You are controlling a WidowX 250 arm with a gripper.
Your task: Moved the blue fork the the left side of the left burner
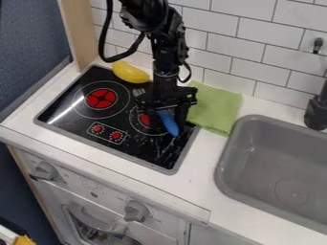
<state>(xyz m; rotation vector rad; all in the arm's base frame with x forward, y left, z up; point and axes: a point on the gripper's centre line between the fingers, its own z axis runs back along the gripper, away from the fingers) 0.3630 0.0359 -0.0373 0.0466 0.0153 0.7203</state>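
Note:
The black gripper [167, 114] hangs down over the right burner of the stove, at the fork's handle. The blue fork [170, 125] lies slantwise there, its blue handle pointing toward the stove's front right and its grey tines toward the back left. Part of the fork is hidden behind the gripper. The left burner [101, 98], a red disc inside a thin ring, is to the left of the gripper.
A yellow toy [130, 72] rests at the stove's back edge. Right of the stove lies a green cloth [215, 107], then a grey sink [229, 158] with a dark faucet [317, 112]. A tiled wall [268, 28] rises behind the counter.

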